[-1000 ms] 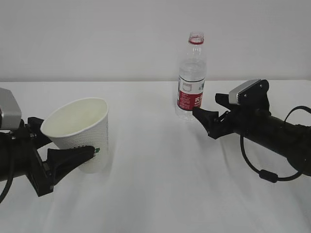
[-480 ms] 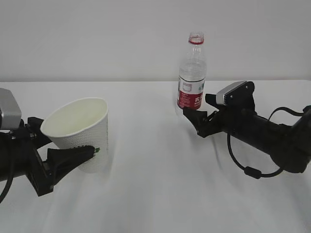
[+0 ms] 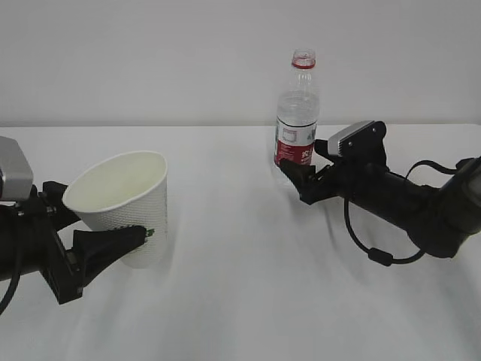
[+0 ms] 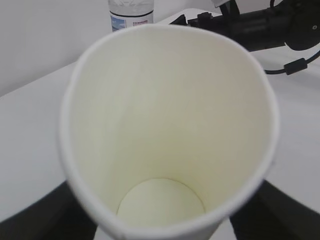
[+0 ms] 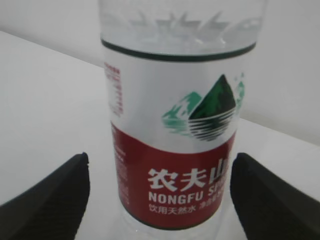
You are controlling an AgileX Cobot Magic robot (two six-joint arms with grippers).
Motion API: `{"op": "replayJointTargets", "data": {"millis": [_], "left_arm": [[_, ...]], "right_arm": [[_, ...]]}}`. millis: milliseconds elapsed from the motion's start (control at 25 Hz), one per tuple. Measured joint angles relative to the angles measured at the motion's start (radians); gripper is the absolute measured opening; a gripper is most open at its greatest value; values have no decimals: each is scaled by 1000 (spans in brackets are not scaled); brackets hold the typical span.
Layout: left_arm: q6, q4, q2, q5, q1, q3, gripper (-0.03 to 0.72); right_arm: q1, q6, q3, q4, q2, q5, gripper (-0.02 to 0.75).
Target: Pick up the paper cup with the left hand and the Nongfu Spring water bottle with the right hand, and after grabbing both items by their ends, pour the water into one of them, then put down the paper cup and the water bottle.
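Observation:
The white paper cup (image 3: 128, 203) leans left, mouth up-left, with my left gripper (image 3: 113, 223) shut on its lower wall. Whether its base touches the table I cannot tell. In the left wrist view the cup's empty cream inside (image 4: 165, 125) fills the frame, with a dark finger at each bottom corner. The Nongfu Spring water bottle (image 3: 297, 120) stands upright and capless at the back. My right gripper (image 3: 298, 167) is open at its red label. In the right wrist view the bottle (image 5: 175, 150) stands between the fingers (image 5: 50, 200) with a gap on each side. The water level is unclear.
The white table (image 3: 248, 301) runs back to a plain white wall. My right arm's black cable (image 3: 376, 252) loops down to the tabletop. In the left wrist view the bottle (image 4: 131, 12) and the right arm (image 4: 250, 25) show beyond the cup's rim.
My right gripper has slid left to the bottle, and its open fingers now flank the red label. The left gripper and the cup have not moved.

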Motion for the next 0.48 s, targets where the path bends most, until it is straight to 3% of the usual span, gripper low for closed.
{"op": "replayJointTargets", "data": {"millis": [480], "left_arm": [[0,-2,0,-9,0,0,536]], "right_arm": [[0,2,-20,-4,2,9,670]]}}
